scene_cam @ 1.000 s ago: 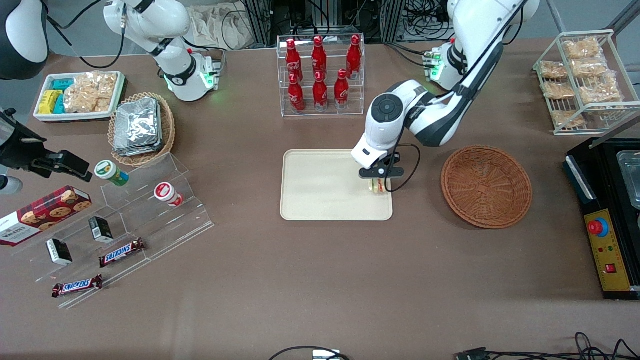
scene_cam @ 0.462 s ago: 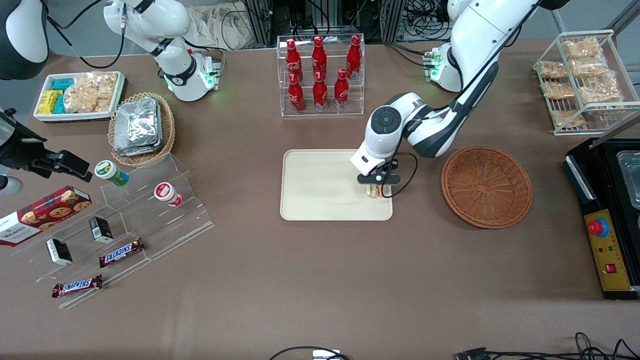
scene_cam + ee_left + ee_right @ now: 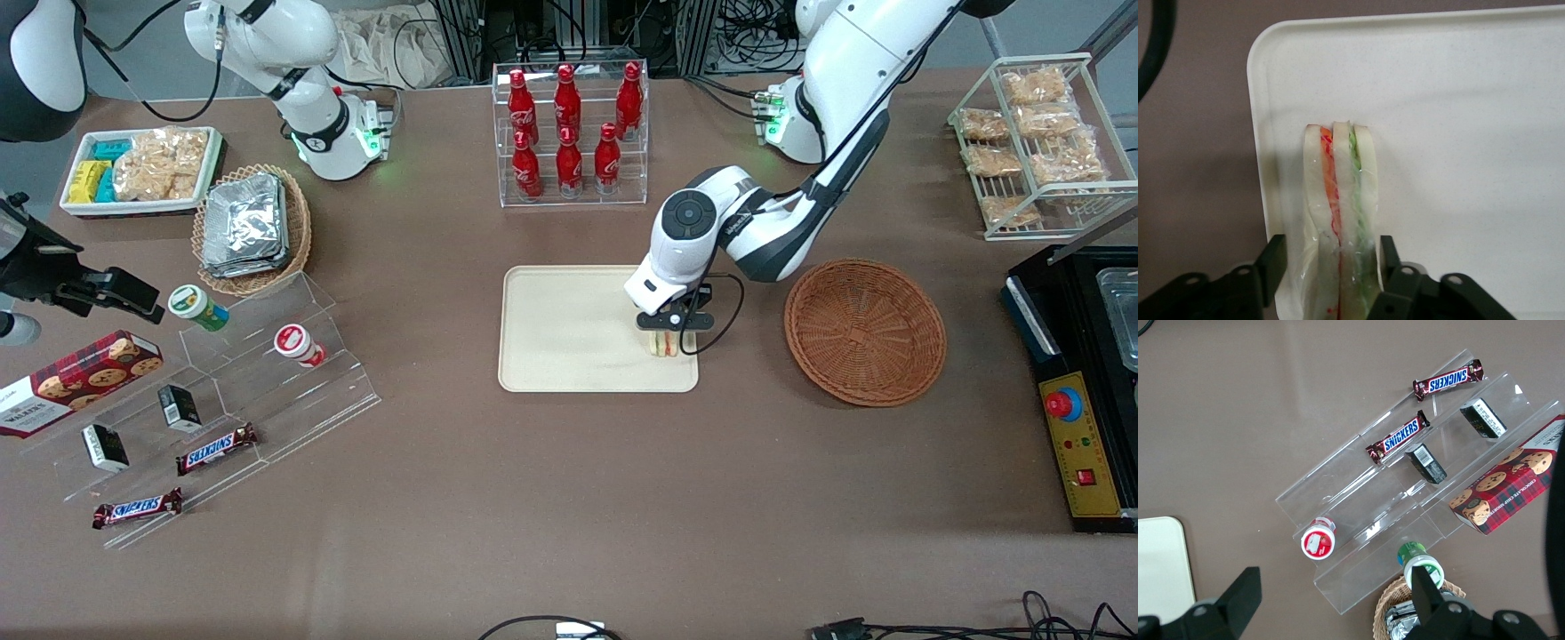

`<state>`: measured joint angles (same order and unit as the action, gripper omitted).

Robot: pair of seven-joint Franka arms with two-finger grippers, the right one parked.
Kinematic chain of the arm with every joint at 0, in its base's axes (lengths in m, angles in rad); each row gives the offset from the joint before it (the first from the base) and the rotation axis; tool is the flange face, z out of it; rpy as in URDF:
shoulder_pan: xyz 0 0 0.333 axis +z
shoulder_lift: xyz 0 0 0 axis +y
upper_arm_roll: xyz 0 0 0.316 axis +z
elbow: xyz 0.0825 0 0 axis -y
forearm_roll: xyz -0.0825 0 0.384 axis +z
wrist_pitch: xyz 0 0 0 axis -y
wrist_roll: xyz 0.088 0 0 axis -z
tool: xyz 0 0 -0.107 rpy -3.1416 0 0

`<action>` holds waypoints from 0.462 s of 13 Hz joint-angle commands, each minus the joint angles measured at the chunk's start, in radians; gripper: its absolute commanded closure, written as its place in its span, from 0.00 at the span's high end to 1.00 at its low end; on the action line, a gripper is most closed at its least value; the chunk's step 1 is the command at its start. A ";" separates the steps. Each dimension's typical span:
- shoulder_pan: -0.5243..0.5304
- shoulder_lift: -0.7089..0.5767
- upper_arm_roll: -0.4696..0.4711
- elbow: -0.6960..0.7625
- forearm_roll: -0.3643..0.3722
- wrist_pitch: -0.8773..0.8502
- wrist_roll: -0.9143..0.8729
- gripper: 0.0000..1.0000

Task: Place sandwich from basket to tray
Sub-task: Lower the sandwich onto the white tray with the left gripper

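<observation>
Brown cloth covers the long table (image 3: 569, 498), with cables and metal racks along its edge farthest from the front camera. Using the tray (image 3: 569, 356) as the landmark: the gripper (image 3: 665, 331) hangs low over the tray's end nearest the basket (image 3: 864, 331), its two black fingers (image 3: 1271, 257) standing either side of the sandwich (image 3: 1338, 220). In the wrist view a sliver of cream tray shows between one finger and the bread, and the other finger sits just beside the wrap, so the jaws look slackened around the wedge; whether they press on it I cannot tell.

The sandwich stands on edge on the tray, close to the rim of that end, its red and green filling lines facing up between three white slices. From the front it shows as a small striped wedge (image 3: 662, 343) just under the gripper.

Outward from the tray, the reddish-brown basket lies near it toward the working arm's end of the table, holding nothing. Farther from the front camera than the tray stands a clear rack of red bottles (image 3: 569, 133). Toward the parked arm's end lie a clear stepped stand (image 3: 267, 373) with chocolate bars (image 3: 216, 449) and a tan basket of foil packets (image 3: 249, 227).
</observation>
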<state>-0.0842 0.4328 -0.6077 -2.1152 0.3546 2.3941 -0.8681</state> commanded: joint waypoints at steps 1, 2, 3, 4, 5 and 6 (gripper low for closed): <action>0.008 -0.003 -0.004 0.014 0.014 -0.009 -0.003 1.00; 0.008 -0.011 -0.004 0.015 0.011 -0.013 -0.006 1.00; 0.008 -0.032 -0.004 0.015 0.001 -0.023 -0.009 1.00; 0.008 -0.052 -0.004 0.018 -0.002 -0.027 -0.020 1.00; 0.008 -0.080 -0.006 0.029 -0.005 -0.059 -0.026 1.00; 0.008 -0.118 -0.006 0.046 -0.038 -0.119 -0.017 1.00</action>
<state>-0.0795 0.3995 -0.6076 -2.0875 0.3482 2.3652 -0.8777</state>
